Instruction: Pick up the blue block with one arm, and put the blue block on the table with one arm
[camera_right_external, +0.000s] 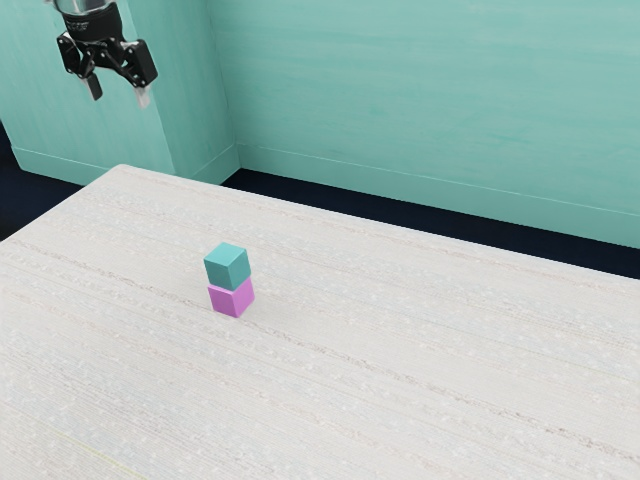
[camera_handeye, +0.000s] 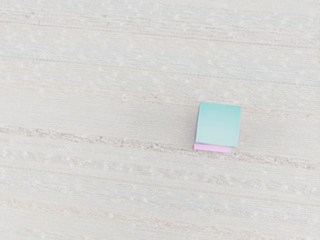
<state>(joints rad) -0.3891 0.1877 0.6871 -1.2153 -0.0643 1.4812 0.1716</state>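
Clearly, the blue block (camera_right_external: 227, 266) sat on the pink block (camera_right_external: 231, 298) above the counter (camera_right_external: 400, 380), well below the jaws and toward the exterior view's right. The jaws stood apart, empty.

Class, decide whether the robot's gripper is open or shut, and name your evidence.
The gripper is open: in the exterior view its two fingers stand well apart, with nothing held between them.

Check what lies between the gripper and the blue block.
Only air: the exterior view shows no object between the raised gripper and the blue block, atop the pink block.
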